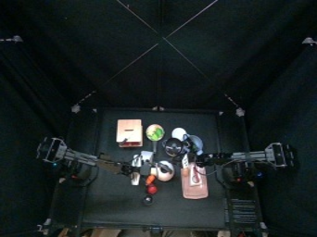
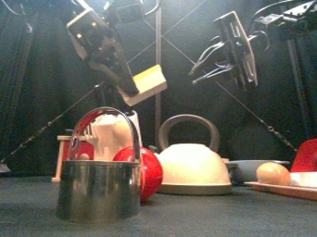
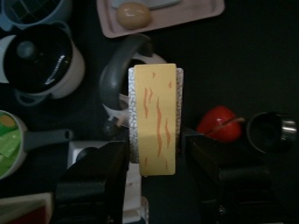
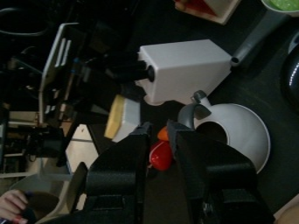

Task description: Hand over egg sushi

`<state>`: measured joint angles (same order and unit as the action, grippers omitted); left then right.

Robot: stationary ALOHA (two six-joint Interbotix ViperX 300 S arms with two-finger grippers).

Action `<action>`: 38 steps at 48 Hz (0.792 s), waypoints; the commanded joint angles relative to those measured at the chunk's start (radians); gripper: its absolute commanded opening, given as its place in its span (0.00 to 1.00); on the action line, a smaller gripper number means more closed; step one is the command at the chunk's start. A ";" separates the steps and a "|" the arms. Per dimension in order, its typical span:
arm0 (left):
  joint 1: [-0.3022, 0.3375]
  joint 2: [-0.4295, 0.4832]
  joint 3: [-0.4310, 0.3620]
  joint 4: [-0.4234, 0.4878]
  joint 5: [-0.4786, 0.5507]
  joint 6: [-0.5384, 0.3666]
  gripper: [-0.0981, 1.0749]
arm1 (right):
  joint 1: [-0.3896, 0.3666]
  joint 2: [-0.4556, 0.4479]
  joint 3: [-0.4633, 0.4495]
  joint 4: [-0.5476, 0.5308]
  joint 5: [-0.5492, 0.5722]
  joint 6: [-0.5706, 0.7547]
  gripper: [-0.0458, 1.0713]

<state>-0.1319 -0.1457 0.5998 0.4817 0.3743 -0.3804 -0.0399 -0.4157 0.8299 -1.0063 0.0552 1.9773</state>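
We hold the egg sushi (image 3: 156, 118) aloft in the left gripper (image 3: 158, 166) – the right gripper (image 4: 167, 140), open and empty, should close squarely on its free end.

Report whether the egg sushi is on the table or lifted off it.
Lifted. The egg sushi hangs in the air between the left gripper's jaws, well above the kettle; the right gripper is apart from it.

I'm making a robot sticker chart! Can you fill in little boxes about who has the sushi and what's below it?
held thing: egg sushi, yellow top, lifted in the air
holder: left gripper, shut on its sides
other arm: right gripper, raised beside it, nothing in it
underneath: white kettle, metal pot, red apple
handover: not done yet
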 commanded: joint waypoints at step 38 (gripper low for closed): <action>-0.072 -0.041 -0.123 -0.026 0.109 -0.032 0.58 | 0.060 -0.011 -0.054 0.080 -0.011 0.000 0.76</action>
<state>-0.2071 -0.1703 0.5108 0.4541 0.4801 -0.4050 0.0138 -0.4157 0.7992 -0.9388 0.0491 1.9788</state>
